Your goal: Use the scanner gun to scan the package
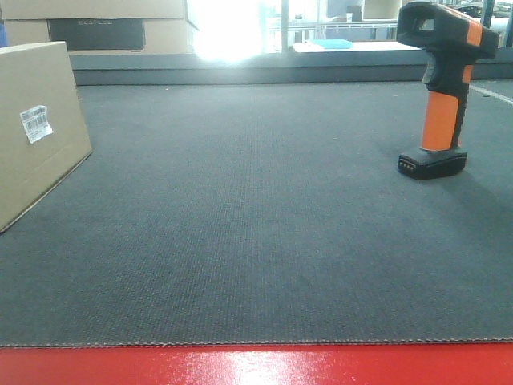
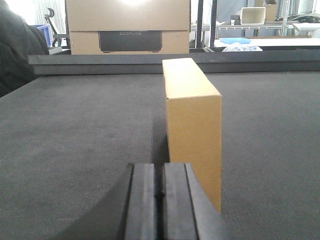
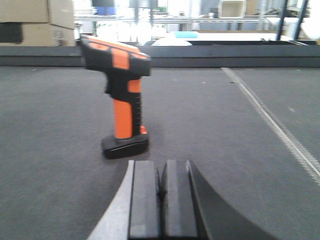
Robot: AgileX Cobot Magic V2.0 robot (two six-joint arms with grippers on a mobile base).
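Red edging, glossy and smooth, borders the near side of the desk, whose top is a dark grey, finely ribbed mat reaching back to a low dark rail. Package: a plain cardboard box of matte tan board with sharp edges, standing upright at the far left, its broad face bearing a small white barcode label; from the left wrist view it shows as a narrow slab seen end-on. Scanner: a pistol-shaped gun of orange and black moulded plastic, standing upright on its flat black base at the far right, well apart from the box, with its hooded head at the top. Left claw: its two black, flat-faced pads are pressed together with nothing between them, low over the mat just short of the box's near end. Right claw: likewise closed on nothing, its pads meeting, with the scanner a little ahead of it and to the left. As to progress, neither task thing is held, and both stand free on the mat. Such a layout would suit equally a moment ahead of the scanner being lifted and aimed at the label, or one following a finished scan with the gun set back on its base; these views do not settle which. Cartons and shelving fill the background beyond the rail.
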